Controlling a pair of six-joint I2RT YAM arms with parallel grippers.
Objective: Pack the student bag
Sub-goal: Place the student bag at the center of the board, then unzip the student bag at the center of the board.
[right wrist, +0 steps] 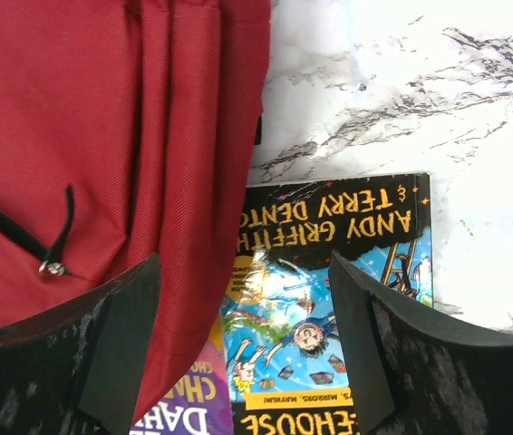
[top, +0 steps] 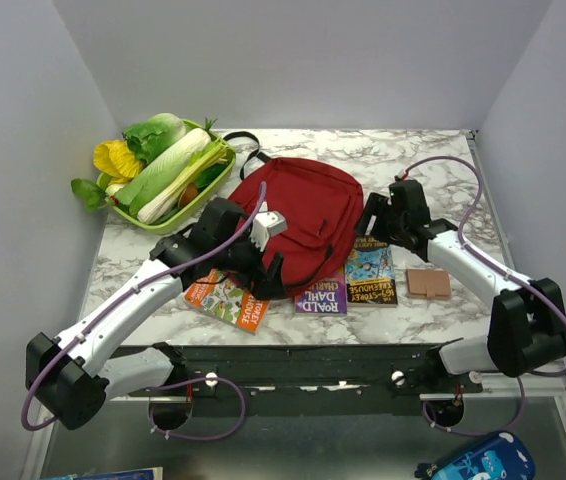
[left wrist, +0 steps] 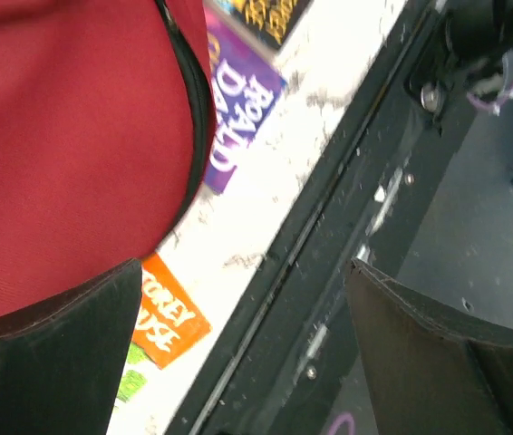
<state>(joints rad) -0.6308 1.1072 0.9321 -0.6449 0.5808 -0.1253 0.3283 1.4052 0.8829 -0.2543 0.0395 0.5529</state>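
Note:
The dark-red student bag (top: pixel 298 215) lies flat in the middle of the marble table, black straps at its far end. My left gripper (top: pixel 268 270) hovers open and empty over the bag's near left edge; the bag (left wrist: pixel 66 136) fills the left wrist view's upper left. My right gripper (top: pixel 368 222) is open and empty at the bag's right edge, above a blue book (right wrist: pixel 329 299). The bag's side and a zipper pull (right wrist: pixel 53 267) show on the left in the right wrist view. A purple Roald Dahl book (top: pixel 321 295), the blue book (top: pixel 371 272) and an orange book (top: pixel 228 298) lie along the bag's near edge.
A green tray (top: pixel 208 185) of toy vegetables stands at the back left. A small brown wallet or notebook lies at the right. A blue pencil case (top: pixel 478 462) sits below the table's front edge. The black front rail (left wrist: pixel 329 236) runs close under my left gripper.

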